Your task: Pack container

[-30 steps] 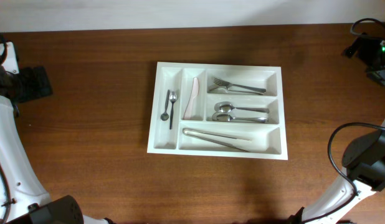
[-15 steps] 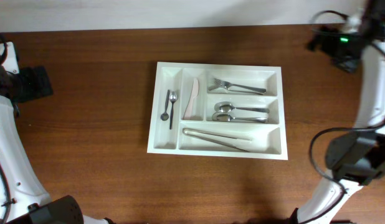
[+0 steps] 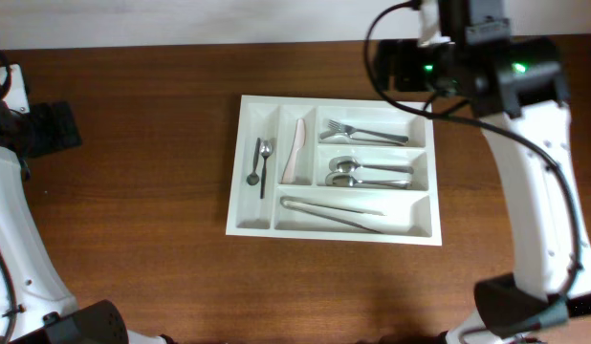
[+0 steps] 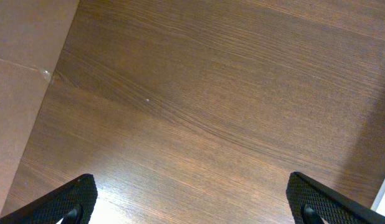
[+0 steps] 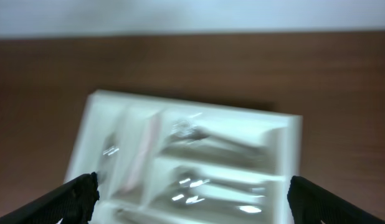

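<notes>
Container (image 3: pixel 276 100), white, holding cutlery (image 3: pixel 367 133): seemingly just ahead of right gripper (image 5: pixel 192 198) (wrist view blurred), jaws spread. Left gripper (image 4: pixel 192 202) likewise spread, well apart from container.

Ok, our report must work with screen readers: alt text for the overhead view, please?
A white five-compartment cutlery tray lies centred on a dark wooden table, holding forks, spoons, tongs, a pale knife and two small spoons, sorted by kind. The right arm hangs near its far right corner; the left arm is at the left edge.
</notes>
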Robot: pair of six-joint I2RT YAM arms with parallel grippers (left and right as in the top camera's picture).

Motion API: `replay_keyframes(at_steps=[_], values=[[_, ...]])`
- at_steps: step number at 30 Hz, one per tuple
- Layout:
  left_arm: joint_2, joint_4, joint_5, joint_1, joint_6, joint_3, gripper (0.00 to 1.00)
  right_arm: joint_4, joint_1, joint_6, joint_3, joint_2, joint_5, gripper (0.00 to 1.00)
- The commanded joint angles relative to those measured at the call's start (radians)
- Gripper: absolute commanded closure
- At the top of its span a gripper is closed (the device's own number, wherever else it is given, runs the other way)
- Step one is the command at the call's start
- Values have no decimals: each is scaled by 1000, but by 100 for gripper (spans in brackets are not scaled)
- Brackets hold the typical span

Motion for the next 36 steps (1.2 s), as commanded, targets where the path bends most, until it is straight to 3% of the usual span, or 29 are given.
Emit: replay_keyframes(at_steps=[1,9,14,22,29,36], values=[[-3,-1,14,4,-13,1,1,30,-24,-15,0,-114,317,1],[-3,-1,14,4,-13,1,1,116,-129,-16,0,-305,343,1],[-3,-1,14,4,-13,1,1,121,-217,-101,-1,-396,341,1],[-3,-1,14,4,-13,1,1,138,-221,-143,-89,-578,298,1],[-3,-1,15,4,-13,1,1,153,-221,-144,-425,-827,263,1],[-3,-1,14,4,-13,1,1,278,-221,-144,-948,-1088,252,1]])
